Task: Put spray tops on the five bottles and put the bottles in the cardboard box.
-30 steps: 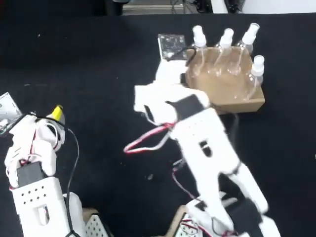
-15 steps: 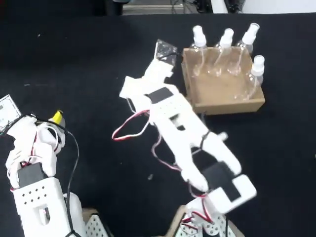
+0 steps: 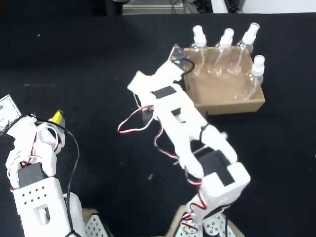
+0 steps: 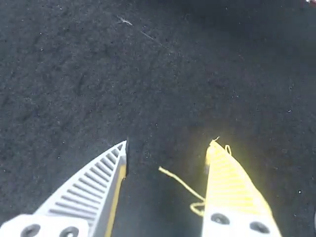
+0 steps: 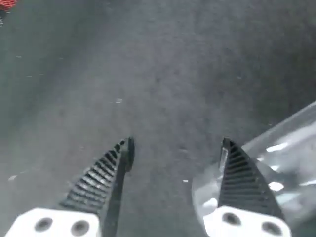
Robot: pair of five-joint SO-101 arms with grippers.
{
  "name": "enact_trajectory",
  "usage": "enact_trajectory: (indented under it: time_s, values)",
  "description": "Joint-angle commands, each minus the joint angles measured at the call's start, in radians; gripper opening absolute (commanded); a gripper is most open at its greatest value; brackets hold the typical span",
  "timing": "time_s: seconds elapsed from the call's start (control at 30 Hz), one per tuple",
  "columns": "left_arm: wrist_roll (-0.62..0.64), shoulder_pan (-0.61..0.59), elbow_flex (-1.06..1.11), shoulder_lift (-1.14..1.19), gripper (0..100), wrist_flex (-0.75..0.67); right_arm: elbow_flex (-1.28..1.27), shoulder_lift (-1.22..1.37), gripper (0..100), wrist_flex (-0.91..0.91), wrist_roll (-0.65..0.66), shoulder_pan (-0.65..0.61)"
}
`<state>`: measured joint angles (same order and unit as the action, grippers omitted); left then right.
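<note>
The cardboard box (image 3: 232, 106) sits at the back right. Several clear bottles with white spray tops stand in it, among them three along the far wall (image 3: 199, 37) (image 3: 226, 38) (image 3: 250, 33) and one at the right side (image 3: 257, 66). My right arm (image 3: 182, 123) stretches from the front to just left of the box. Its gripper (image 5: 175, 145) is open over the black mat, and a clear bottle (image 5: 281, 168) lies just outside one black finger (image 5: 237, 168). My left gripper (image 4: 168, 145) is open over bare mat at the front left, its yellow fingertip (image 3: 58, 117) showing.
A red and white cable loop (image 3: 136, 126) hangs beside the right arm. The left arm's wrist camera board shows at the left edge. The black mat (image 3: 89, 64) stretches wide between the arms and behind them.
The right arm has pulled off the box's near-left corner, swung left and lowered, then drifted slightly back toward the box. The left arm has kept still.
</note>
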<state>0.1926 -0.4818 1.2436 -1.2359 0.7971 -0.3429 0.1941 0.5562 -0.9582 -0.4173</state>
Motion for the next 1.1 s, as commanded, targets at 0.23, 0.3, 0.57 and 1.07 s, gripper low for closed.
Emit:
enact_trajectory:
  time_s: [0.23, 0.3, 0.57, 1.07]
  values:
    - [-0.009, -0.008, -0.024, -0.017, 24, 0.023, 0.001, -0.111, 24.0, 0.351, 0.402, -0.083]
    - [-0.009, -0.008, -0.024, -0.017, 24, 0.021, -0.019, -0.130, 24.0, 0.402, 0.503, -0.092]
    - [-0.009, -0.008, -0.024, -0.017, 24, 0.023, -0.013, -0.348, 23.9, 0.608, 0.624, -0.081]
    - [-0.009, -0.007, -0.022, -0.017, 24, 0.023, -0.065, -0.274, 24.2, 0.450, 0.239, 0.077]
